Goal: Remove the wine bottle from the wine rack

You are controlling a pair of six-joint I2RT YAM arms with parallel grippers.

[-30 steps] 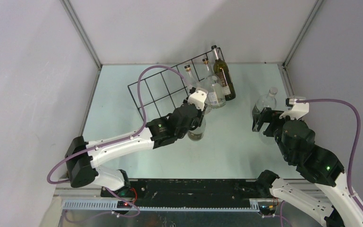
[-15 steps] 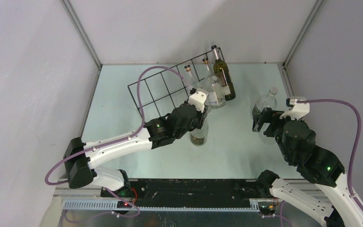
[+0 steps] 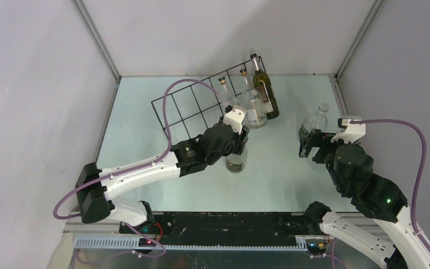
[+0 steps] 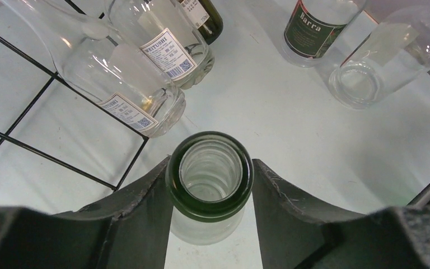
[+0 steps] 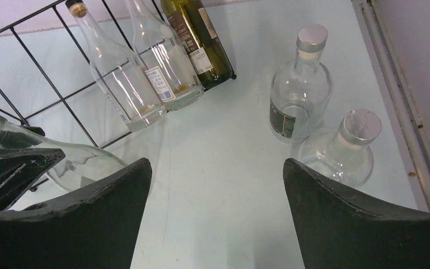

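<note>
Currently left tool (image 4: 211,175) is letting go of wine bottle's neck; right tool (image 5: 215,168) is spread, empty. Risk: smooth glass slips, toppling against wine rack (image 4: 45,156).

Six glass bottles were in view. Three of them sat in the single long black thin-wire rack (image 3: 201,103): one clear glass bottle with a cork stopper (image 5: 120,84), one clear labelled bottle with a cork stopper (image 5: 168,73), and one dark green wine bottle (image 5: 199,45). One open-necked clear bottle with a green-tinted rim (image 4: 210,176) was off the rack. Two clear bottles carried silver caps: one taller bottle with a dark label (image 5: 299,95) and one squat round flask (image 5: 341,154). There were two black two-finger grippers, the left gripper (image 4: 210,185) and the right gripper (image 5: 217,168).
</note>
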